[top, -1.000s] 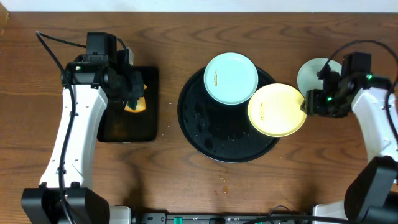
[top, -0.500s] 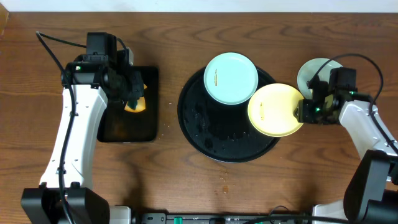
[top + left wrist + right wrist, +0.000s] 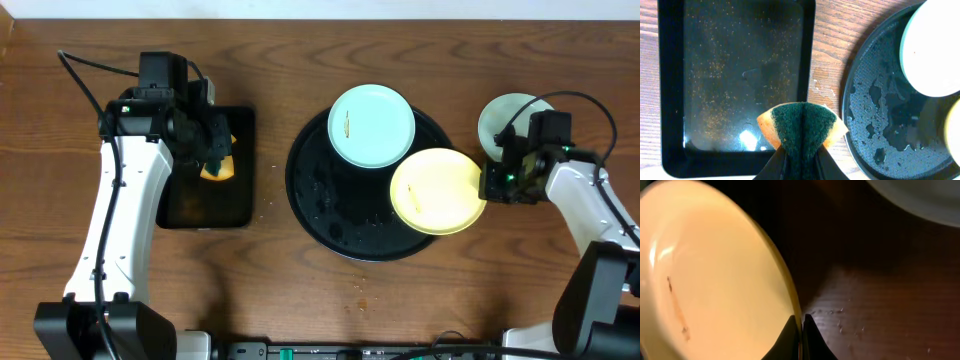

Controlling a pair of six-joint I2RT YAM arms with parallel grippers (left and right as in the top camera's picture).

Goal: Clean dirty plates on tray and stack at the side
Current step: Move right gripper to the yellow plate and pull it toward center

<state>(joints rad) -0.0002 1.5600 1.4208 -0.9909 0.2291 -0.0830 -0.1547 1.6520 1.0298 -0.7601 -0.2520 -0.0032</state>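
Shifted since a second ago: pale yellow round plastic plate, now lower and further left, lying more over the large round glossy black tray, with its right edge past the tray's rim. One thin brown smear shows on its face.

Right gripper: moved in from the right, jaws drawn together and pinching the yellow plate's right rim. Whether the plate is lifted cannot be told.

Pale blue round plastic plate: rests on the tray's far side, overlapping its rim, one brown smear showing.

Pale white-blue round plate: lies on the brown wooden table off the tray, partly hidden behind the right arm; probably the first of the side stack.

Progress, as judged: one plate set aside, two smeared plates not yet wiped or stacked.

Left gripper: hangs above the near edge of the rectangular black tray, fingers narrow and clamped on a folded orange sponge with green scouring face.
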